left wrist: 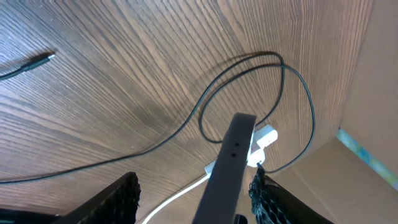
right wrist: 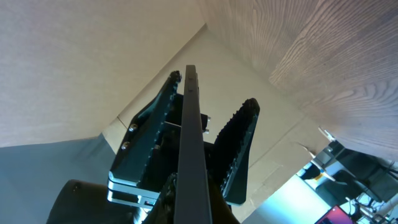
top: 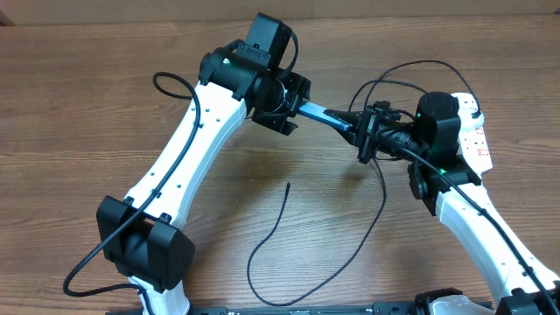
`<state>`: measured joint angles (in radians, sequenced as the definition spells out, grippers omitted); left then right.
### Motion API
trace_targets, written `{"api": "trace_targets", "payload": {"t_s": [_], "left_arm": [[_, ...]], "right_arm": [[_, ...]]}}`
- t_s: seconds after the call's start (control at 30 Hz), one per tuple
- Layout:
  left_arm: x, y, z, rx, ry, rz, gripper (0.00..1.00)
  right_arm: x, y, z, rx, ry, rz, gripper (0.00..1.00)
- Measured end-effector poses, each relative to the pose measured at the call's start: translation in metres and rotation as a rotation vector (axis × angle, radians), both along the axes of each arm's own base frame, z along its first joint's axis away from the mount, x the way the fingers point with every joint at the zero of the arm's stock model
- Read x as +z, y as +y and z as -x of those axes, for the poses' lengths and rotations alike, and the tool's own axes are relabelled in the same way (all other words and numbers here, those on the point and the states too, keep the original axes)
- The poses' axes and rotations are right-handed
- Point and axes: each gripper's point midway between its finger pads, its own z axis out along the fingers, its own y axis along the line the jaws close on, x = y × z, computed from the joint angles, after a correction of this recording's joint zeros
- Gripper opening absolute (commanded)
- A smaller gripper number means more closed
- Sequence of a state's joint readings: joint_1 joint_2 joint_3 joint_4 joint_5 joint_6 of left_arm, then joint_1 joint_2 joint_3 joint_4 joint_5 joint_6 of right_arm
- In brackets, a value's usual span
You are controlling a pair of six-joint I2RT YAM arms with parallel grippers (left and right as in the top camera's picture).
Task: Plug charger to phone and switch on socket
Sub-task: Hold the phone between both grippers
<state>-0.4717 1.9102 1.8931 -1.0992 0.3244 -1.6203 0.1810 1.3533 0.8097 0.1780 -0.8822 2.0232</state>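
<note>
You're looking straight along the phone (right wrist: pixel 189 143), edge-on, a thin dark slab rising from the bottom of the frame. The left gripper (right wrist: pixel 212 89) straddles its far end, with serrated black fingers (right wrist: pixel 241 140) parted, one on each side. The wood-grain table (right wrist: pixel 336 56) fills the upper right corner.

The phone hides part of the socket (top: pixel 479 147); it runs off the left wrist view's bottom edge.
</note>
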Motion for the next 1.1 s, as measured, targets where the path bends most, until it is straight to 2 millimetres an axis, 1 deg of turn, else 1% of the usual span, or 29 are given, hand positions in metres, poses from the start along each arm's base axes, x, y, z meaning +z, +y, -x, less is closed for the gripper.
{"api": "trace_targets", "payload": {"t_s": [0.43, 0.63, 1.1], "left_arm": [[-0.0007, 0.0019, -0.0013, 0.006, -0.006, -0.012, 0.59], [-0.0006, 0.0017, -0.0015, 0.006, -0.007, -0.011, 0.47], [-0.0005, 0.0028, -0.0032, 0.011, -0.014, -0.017, 0.36]], "right_arm": [[0.0005, 0.0009, -0.0005, -0.003, -0.005, 0.001, 0.04], [0.0009, 0.0012, -0.0005, -0.002, -0.008, 0.001, 0.04], [-0.0012, 0.0057, 0.0021, 0.013, 0.0, 0.001, 0.04]]}}
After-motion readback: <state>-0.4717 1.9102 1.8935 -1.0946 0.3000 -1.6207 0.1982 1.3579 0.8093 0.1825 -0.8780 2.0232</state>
